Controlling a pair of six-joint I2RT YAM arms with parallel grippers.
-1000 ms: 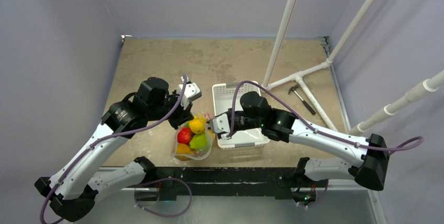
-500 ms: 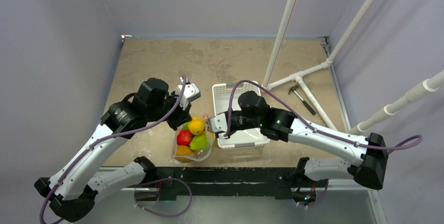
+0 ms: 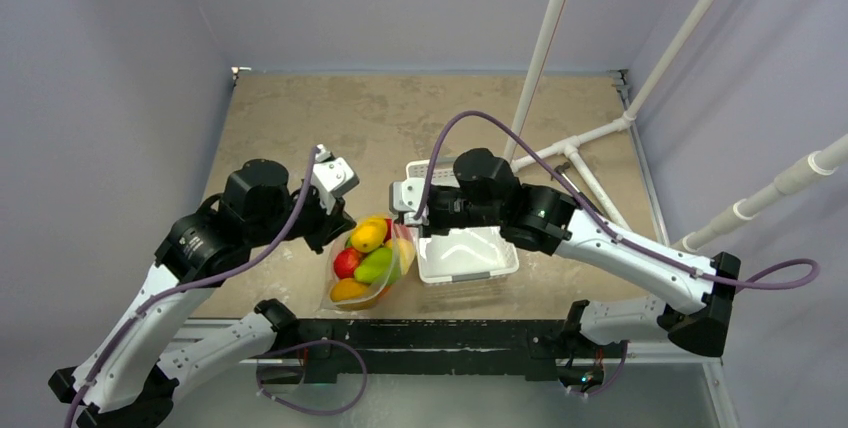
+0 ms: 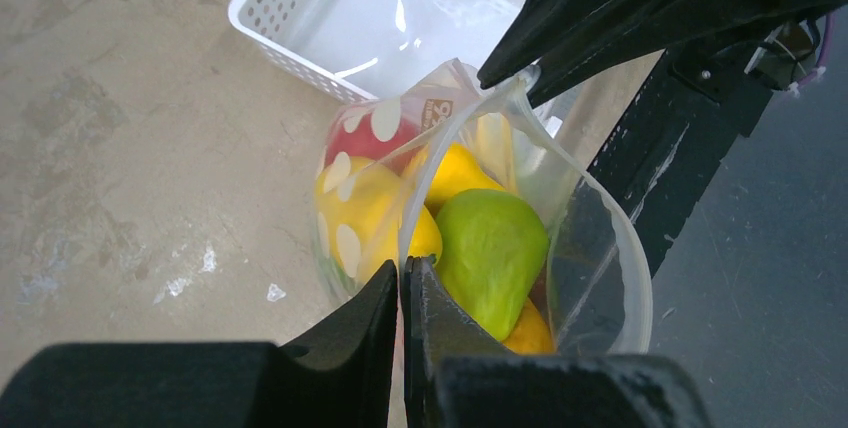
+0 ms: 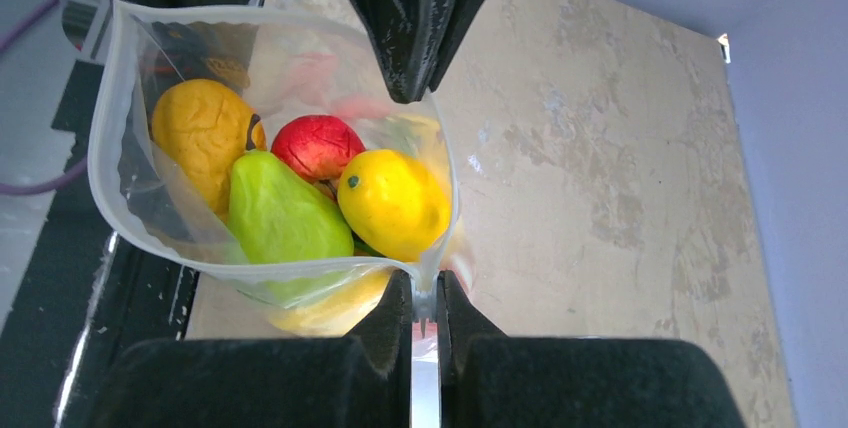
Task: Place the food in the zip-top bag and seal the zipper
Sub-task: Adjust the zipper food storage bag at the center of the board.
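The zip-top bag (image 3: 362, 266) stands near the table's front edge with its mouth held open between both grippers. The food lies inside: a green fruit (image 5: 280, 213), a yellow one (image 5: 392, 200), a red one (image 5: 318, 146) and an orange one (image 5: 200, 128). My left gripper (image 4: 402, 273) is shut on the bag's rim at its left end. My right gripper (image 5: 425, 288) is shut on the zipper (image 5: 100, 138) at the opposite end. The rim forms an open loop between them. From above, the left gripper (image 3: 335, 230) and the right gripper (image 3: 405, 220) flank the bag.
A white tray (image 3: 497, 264) sits just right of the bag, under my right arm. White pipes (image 3: 590, 133) and a small hammer (image 3: 575, 186) lie at the back right. The black front rail (image 3: 430, 333) runs close below the bag.
The right gripper closed on the bag's right end, then both grippers rose. Both wrists turned a little, and the bag's mouth stretched and tilted.
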